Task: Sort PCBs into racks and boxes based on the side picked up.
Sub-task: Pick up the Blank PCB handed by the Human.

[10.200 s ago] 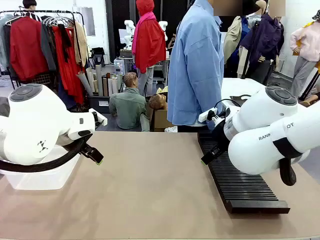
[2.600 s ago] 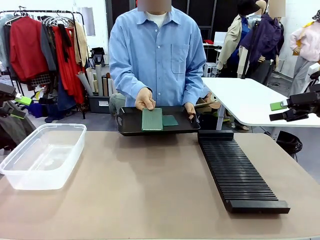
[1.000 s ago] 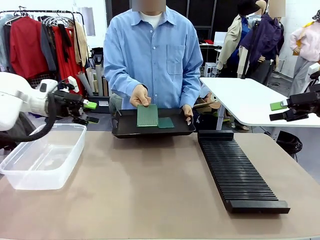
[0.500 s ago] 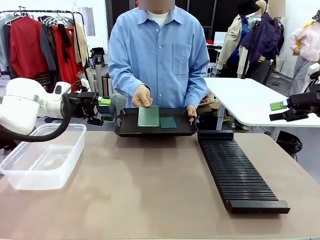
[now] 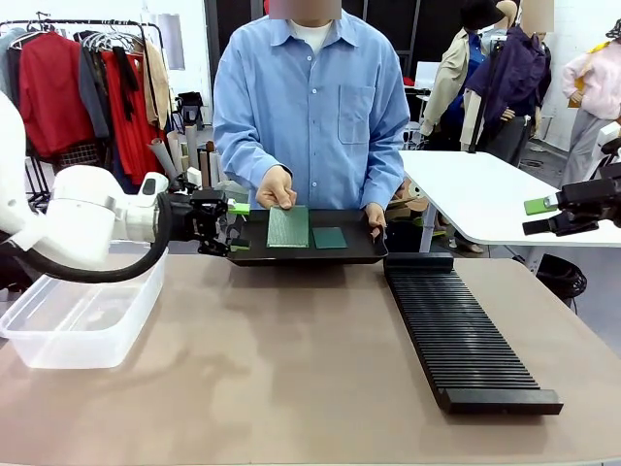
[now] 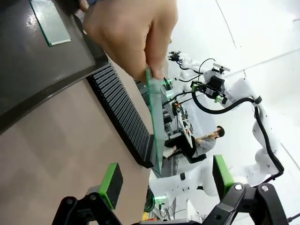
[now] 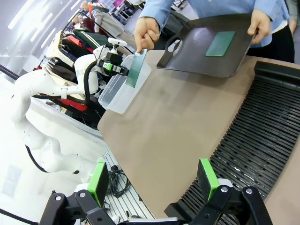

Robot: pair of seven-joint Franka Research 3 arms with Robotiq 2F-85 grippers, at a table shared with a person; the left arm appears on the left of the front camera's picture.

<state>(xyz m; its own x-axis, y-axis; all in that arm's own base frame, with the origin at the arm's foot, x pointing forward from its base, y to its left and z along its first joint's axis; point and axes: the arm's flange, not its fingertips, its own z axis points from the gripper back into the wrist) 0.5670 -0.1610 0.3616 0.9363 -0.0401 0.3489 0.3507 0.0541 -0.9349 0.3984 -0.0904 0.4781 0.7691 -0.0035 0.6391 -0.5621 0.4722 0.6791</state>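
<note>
A person's hand (image 5: pixel 277 187) holds the larger PCB (image 5: pixel 288 225) upright over a shallow black tray (image 5: pixel 359 253). The smaller PCB (image 5: pixel 329 237) lies flat in that tray. My left gripper (image 5: pixel 236 225) is open just left of the held board. In the left wrist view the larger PCB (image 6: pixel 154 126) hangs edge-on, its lower end just ahead of the gap between my open fingers (image 6: pixel 111 183). The rack (image 5: pixel 461 330) lies on the table's right side, and the clear box (image 5: pixel 82 306) stands at the left. My right gripper (image 5: pixel 539 216) hovers open at the far right, off the table.
The person's other hand (image 5: pixel 375 217) holds the tray's right end at the table's far edge. A white table (image 5: pixel 475 199) stands behind on the right. In the right wrist view the rack (image 7: pixel 248 136) lies below my open gripper (image 7: pixel 153 180).
My left arm has swung right, from over the box to beside the tray, nearing the held PCB. The person keeps the board upright. The right gripper has moved up and aside.
</note>
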